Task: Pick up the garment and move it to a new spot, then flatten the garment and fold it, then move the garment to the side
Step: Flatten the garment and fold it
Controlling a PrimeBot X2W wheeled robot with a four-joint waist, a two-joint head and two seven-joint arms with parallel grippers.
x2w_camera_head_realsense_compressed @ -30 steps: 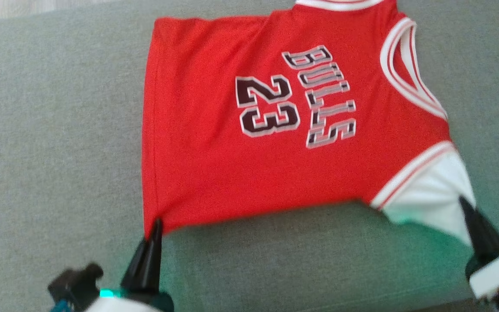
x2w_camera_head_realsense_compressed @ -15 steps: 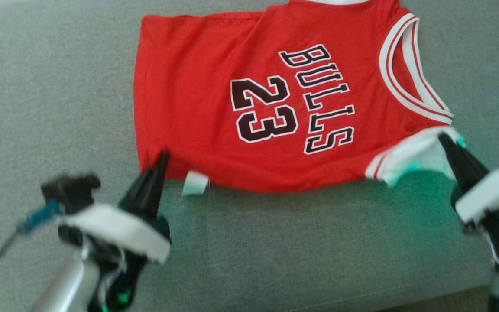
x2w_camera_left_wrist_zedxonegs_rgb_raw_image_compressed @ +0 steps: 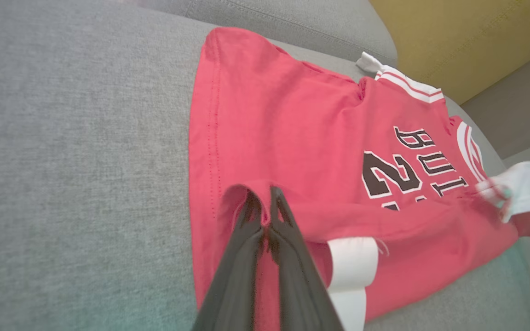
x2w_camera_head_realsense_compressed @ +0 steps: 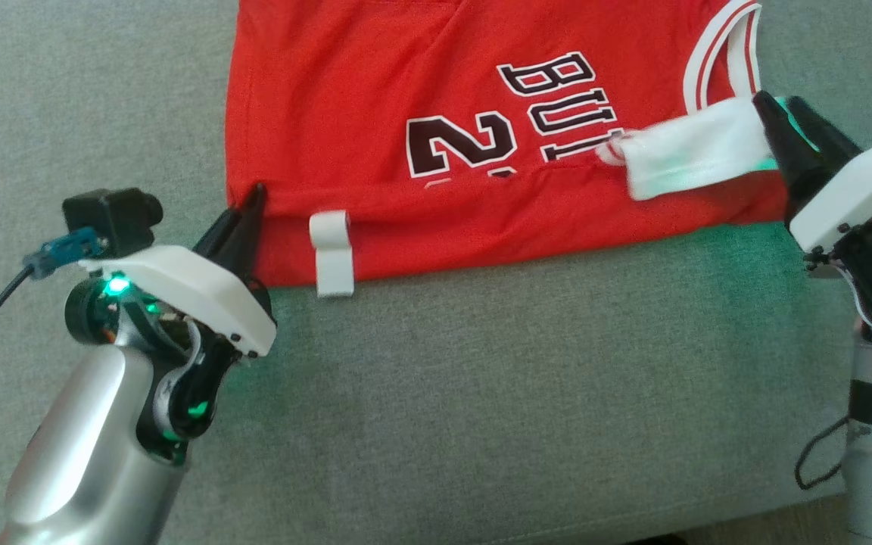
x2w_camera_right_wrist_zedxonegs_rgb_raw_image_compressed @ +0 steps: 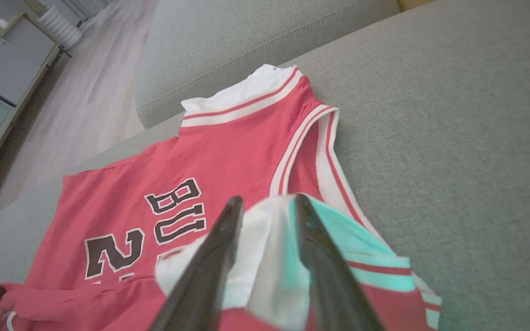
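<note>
I have the red Bulls jersey lying on the seat of the grey sofa, with its far part going out of the top of my head view and a wide band of bare seat between it and the front edge of the sofa. The side of the jersey nearest to this front edge is turned over onto the cloth itself, so the fold covers the lower part of the black number and some of the letters. My left pincer is clenched on the red cloth at the left end of this fold; in the left wrist view the two fingers are pressed together with a small ridge of cloth between them. A white label hangs over the fold just beside this pincer. My right pincer is at the right end of the fold, and there its fingers stand apart, released, with the white shoulder part of the jersey lying loose between them and resting on the red cloth.
</note>
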